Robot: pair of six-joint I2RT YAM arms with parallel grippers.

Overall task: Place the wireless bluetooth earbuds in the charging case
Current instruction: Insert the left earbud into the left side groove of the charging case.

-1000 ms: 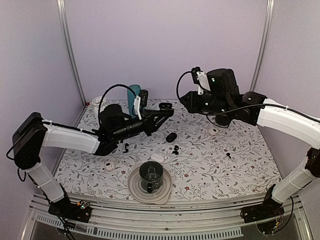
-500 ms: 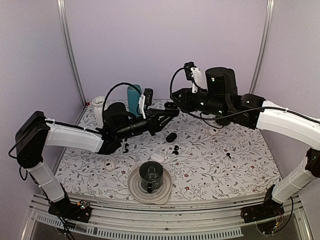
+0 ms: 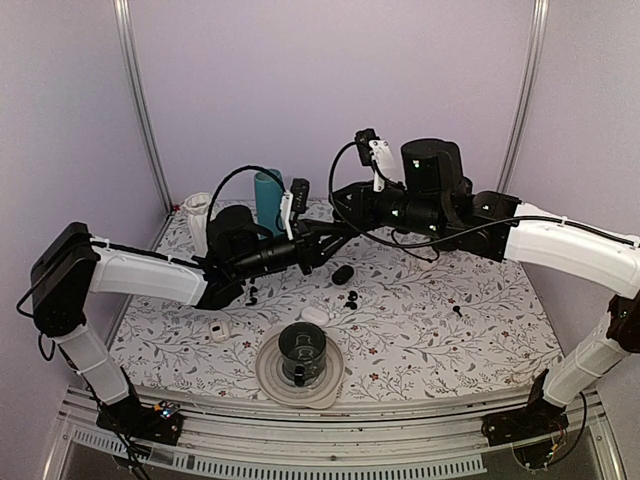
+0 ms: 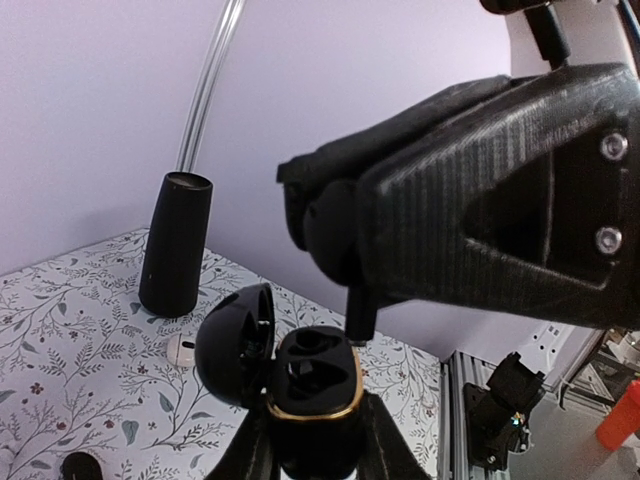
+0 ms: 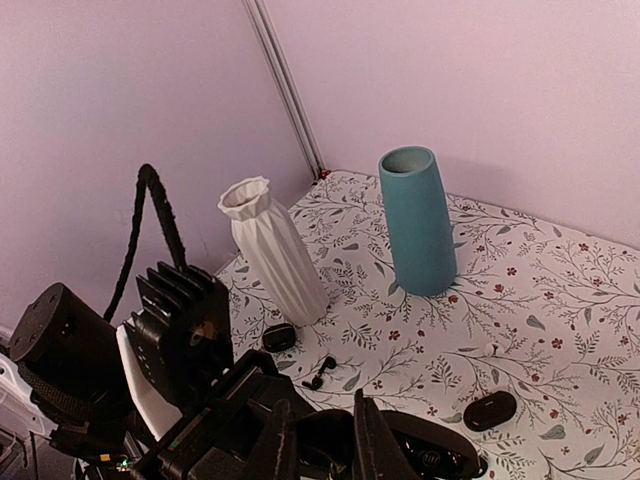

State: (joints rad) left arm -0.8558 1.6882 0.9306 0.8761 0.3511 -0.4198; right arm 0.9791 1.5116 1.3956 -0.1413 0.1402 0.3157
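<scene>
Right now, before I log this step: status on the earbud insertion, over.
Left fingers shut on open charging case. Right fingers shut on earbud, stem down over the case, not yet seated. Nothing between them.

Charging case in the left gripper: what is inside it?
The charging case shows two dark wells, seemingly empty; the earbud in the right gripper hangs just above. Well bottoms lie in shadow.

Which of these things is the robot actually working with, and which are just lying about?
In the job: open charging case in the left gripper; earbud in the right gripper above it.
Lying about: teal vase, white vase, dark cup on a plate, closed black case, white case.
</scene>
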